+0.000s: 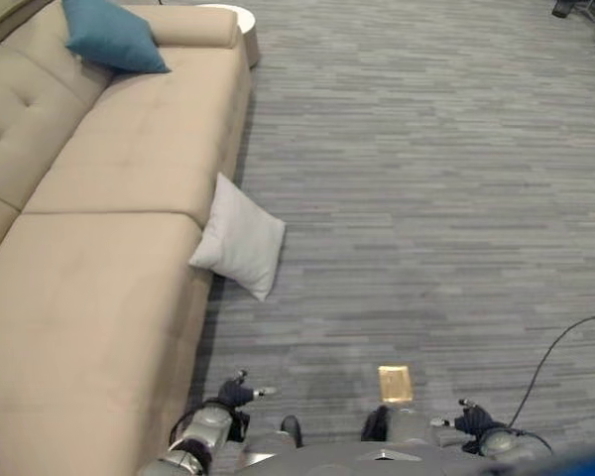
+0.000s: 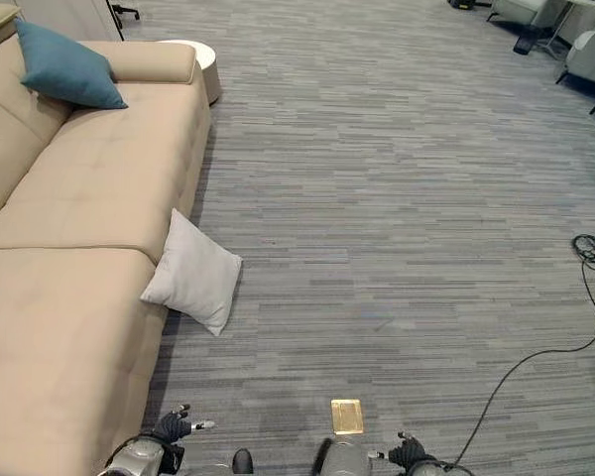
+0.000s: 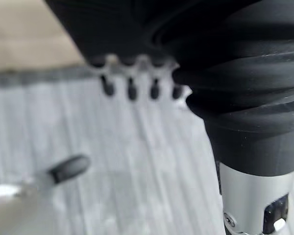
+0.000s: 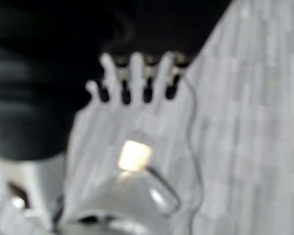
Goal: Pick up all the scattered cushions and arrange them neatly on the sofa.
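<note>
Cushion (image 1: 240, 238) well beyond left robot hand (image 1: 236, 394)

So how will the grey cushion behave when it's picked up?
The grey cushion looks plump and soft, so it is probably light and will dent under the fingers. It leans against the sofa front, so it may flop flat on the carpet if nudged.

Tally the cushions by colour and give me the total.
Blue cushion, lying on the sofa at its far end: 1
Light grey cushion, on the floor leaning against the sofa's front: 1
Total: 2 cushions
</note>
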### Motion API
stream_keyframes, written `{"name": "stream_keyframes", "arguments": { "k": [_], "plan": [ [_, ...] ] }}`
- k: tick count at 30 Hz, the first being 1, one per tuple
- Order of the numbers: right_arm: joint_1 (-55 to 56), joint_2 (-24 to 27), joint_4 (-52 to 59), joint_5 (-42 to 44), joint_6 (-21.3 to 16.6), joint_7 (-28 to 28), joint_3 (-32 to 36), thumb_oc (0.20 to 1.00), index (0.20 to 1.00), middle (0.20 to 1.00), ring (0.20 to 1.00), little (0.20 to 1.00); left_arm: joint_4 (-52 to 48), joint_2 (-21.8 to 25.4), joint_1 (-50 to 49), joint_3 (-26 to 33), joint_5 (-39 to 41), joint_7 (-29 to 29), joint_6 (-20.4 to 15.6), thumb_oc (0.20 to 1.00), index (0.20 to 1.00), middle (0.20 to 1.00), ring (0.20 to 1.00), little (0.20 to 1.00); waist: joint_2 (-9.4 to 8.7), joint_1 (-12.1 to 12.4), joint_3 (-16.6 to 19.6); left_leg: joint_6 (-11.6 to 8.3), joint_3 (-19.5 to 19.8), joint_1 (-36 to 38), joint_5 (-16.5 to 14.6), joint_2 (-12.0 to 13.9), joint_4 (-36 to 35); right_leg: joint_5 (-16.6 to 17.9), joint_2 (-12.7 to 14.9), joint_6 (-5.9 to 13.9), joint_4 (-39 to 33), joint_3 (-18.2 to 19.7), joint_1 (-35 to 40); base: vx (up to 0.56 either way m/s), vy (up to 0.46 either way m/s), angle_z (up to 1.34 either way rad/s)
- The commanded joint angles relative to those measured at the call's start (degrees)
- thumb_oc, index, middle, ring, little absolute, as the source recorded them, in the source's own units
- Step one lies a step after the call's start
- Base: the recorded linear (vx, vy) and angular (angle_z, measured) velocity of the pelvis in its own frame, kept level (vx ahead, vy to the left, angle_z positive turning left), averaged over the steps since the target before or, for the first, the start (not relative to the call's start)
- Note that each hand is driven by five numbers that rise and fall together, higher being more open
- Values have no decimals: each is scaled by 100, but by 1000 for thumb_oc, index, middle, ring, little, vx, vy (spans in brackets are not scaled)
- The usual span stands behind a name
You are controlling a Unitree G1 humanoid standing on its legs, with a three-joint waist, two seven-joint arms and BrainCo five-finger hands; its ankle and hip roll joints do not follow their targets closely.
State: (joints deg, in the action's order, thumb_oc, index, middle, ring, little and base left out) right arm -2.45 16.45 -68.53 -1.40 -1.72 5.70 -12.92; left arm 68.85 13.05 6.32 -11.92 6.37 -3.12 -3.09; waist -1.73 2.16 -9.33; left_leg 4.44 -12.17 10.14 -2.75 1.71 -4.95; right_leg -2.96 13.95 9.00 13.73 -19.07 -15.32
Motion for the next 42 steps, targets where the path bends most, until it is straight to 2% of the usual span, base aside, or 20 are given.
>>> {"name": "stream_keyframes", "arguments": {
  "k": [1, 4, 5, 7, 9, 11, 15, 16, 18, 19, 23, 24, 26, 27, 30, 32, 34, 37, 39, 42],
  "plan": [
    [-166, 195, -176, -95, -48, 61, -72, 1000, 1000, 1000, 1000, 1000, -93, 7, -83, 142, 110, -163, -126, 1000, 1000, 1000, 1000, 1000, -94, -147, 26, -590, 481, -144, -423, -182, 625, 814, -477, 223, -1106, 534, 463, 318, -136, 37],
    [-131, 194, -206, -104, -41, 38, -84, 1000, 1000, 1000, 1000, 1000, -34, -34, -106, 116, 94, -153, -136, 1000, 1000, 1000, 1000, 1000, -91, -237, 85, -603, 659, -20, -521, -179, 652, 740, -584, 205, -902, 928, 459, 276, -165, 25],
    [-18, 194, -230, -49, -60, 18, -70, 1000, 1000, 1000, 1000, 1000, 25, -169, -168, 32, 90, -130, -145, 1000, 1000, 1000, 1000, 1000, -95, -328, 215, -799, 799, -101, -337, -110, 1345, 694, -743, 23, -891, 962, 659, 327, -313, 51],
    [44, 228, -203, 76, -92, 73, -34, 1000, 1000, 1000, 1000, 1000, -68, -222, -111, -110, 156, -94, -137, 1000, 1000, 1000, 1000, 1000, -219, -281, 96, -1046, 655, -739, 277, 83, 2623, 598, -691, -155, -994, 809, 958, 224, -365, 72],
    [72, 221, -169, 199, -114, 103, -30, 1000, 1000, 1000, 1000, 1000, -189, -219, -5, -171, 273, -77, -128, 1000, 1000, 1000, 1000, 1000, -362, -200, -67, -1073, 403, -1245, 414, 336, 3363, 458, -706, -338, -1167, 539, 1269, 84, -302, 82],
    [97, 217, -169, 246, -98, 112, -29, 1000, 1000, 1000, 1000, 1000, -255, -196, 39, -227, 325, -53, -136, 1000, 1000, 1000, 1000, 1000, -400, -93, -120, -1035, 165, -1652, 388, 337, 3214, 379, -730, -353, -1369, 371, 1571, 172, -187, 52],
    [132, 219, -109, 270, -133, 121, -12, 1000, 1000, 1000, 1000, 1000, -217, -199, 32, -199, 239, -59, -106, 1000, 1000, 1000, 1000, 1000, -299, -99, -49, -1011, -571, -1774, 358, 564, 1938, 111, -833, -245, -1545, 70, 1937, 271, -41, 70],
    [142, 203, -94, 277, -144, 125, -14, 1000, 1000, 1000, 1000, 1000, -185, -193, 16, -147, 244, -71, -89, 1000, 1000, 1000, 1000, 1000, -237, -101, -27, -1057, -833, -1847, 566, 657, 1634, 8, -882, -244, -1510, -28, 2031, 365, 34, 38],
    [155, 209, -89, 249, -135, 116, -41, 1000, 1000, 1000, 1000, 1000, -105, -197, -6, -111, 192, -69, -51, 1000, 1000, 1000, 1000, 1000, -193, -59, 6, -1101, -856, -1886, 851, 641, 1215, -147, -907, -258, -1423, -114, 2148, 285, 56, 58],
    [127, 187, -72, 234, -130, 88, -43, 1000, 1000, 1000, 1000, 1000, -88, -186, -43, -68, 208, -60, -74, 1000, 1000, 1000, 1000, 1000, -184, -41, 18, -965, -712, -1856, 769, 561, 1305, -194, -871, -286, -1237, -181, 2110, 216, 72, 50],
    [136, 117, 0, 148, -162, 70, -109, 1000, 1000, 1000, 1000, 1000, -54, -155, -98, -56, 213, -69, -78, 1000, 1000, 1000, 1000, 1000, -216, 67, 9, -841, -414, -1821, 588, 364, 1354, -265, -666, -174, -648, -238, 2126, 236, 124, 10],
    [88, 48, 83, 116, -169, 57, -107, 1000, 1000, 1000, 1000, 1000, -69, -119, -58, -57, 227, -74, -76, 1000, 1000, 1000, 1000, 1000, -248, 110, 23, -645, -337, -1673, 343, 165, 1268, -97, -373, -5, 124, -325, 1899, 267, 178, 37],
    [82, 33, 81, 60, -168, 45, -146, 1000, 1000, 1000, 1000, 1000, -80, -103, -63, -77, 187, -60, -63, 1000, 1000, 1000, 1000, 1000, -259, 133, 35, -555, -319, -1571, 259, 50, 1210, 82, -211, 58, 493, -318, 1747, 284, 184, 45],
    [46, 10, 181, 59, -181, 46, -160, 1000, 1000, 1000, 1000, 1000, -171, -42, -65, -50, 265, -84, -74, 1000, 1000, 1000, 1000, 1000, -232, 129, -14, -424, -208, -1365, 120, -56, 1155, 451, 28, 105, 1216, -355, 1502, 292, 182, 54],
    [2, -12, 192, 64, -191, 37, -206, 1000, 1000, 1000, 1000, 1000, -169, 10, -76, -17, 293, -91, -85, 1000, 1000, 1000, 1000, 1000, -181, 89, -30, -380, -113, -1175, 21, -103, 1060, 464, -23, 69, 1541, -214, 1206, 211, 104, 77],
    [-53, -37, 328, 77, -230, 14, -328, 1000, 1000, 1000, 1000, 1000, -153, 67, -81, 11, 311, -89, -113, 1000, 1000, 1000, 1000, 1000, -199, -19, -85, -461, 214, -924, -17, -220, 926, 271, -458, -8, 986, 145, 802, 355, -15, 66],
    [-78, -22, 480, 79, -244, 10, -384, 1000, 1000, 1000, 1000, 1000, -125, 110, -82, 33, 259, -80, -121, 1000, 1000, 1000, 1000, 1000, -243, -84, -94, -536, 411, -840, -81, -289, 917, 267, -540, -34, 337, 188, 765, 279, -83, 104],
    [-42, -34, 620, 91, -270, -13, -424, 1000, 1000, 1000, 1000, 1000, 4, 109, -92, 66, 184, -63, -147, 1000, 1000, 1000, 1000, 1000, -317, -232, -33, -616, 662, -682, -181, -381, 864, 465, -698, 45, -604, 792, 655, 262, -94, 116],
    [2, -28, 707, 44, -271, -27, -453, 1000, 1000, 1000, 1000, 1000, 17, 106, -139, 81, 192, -52, -170, 1000, 1000, 1000, 1000, 1000, -319, -310, -19, -646, 816, -585, -236, -397, 870, 575, -757, 103, -727, 1091, 616, 229, -96, 81],
    [20, -9, 761, -9, -265, -44, -488, 1000, 1000, 1000, 1000, 1000, 41, 89, -209, 104, 216, -59, -188, 1000, 1000, 1000, 1000, 1000, -343, -338, 32, -681, 999, -471, -359, -442, 945, 622, -770, 86, -748, 1146, 701, 218, -115, 66]
  ]
}}
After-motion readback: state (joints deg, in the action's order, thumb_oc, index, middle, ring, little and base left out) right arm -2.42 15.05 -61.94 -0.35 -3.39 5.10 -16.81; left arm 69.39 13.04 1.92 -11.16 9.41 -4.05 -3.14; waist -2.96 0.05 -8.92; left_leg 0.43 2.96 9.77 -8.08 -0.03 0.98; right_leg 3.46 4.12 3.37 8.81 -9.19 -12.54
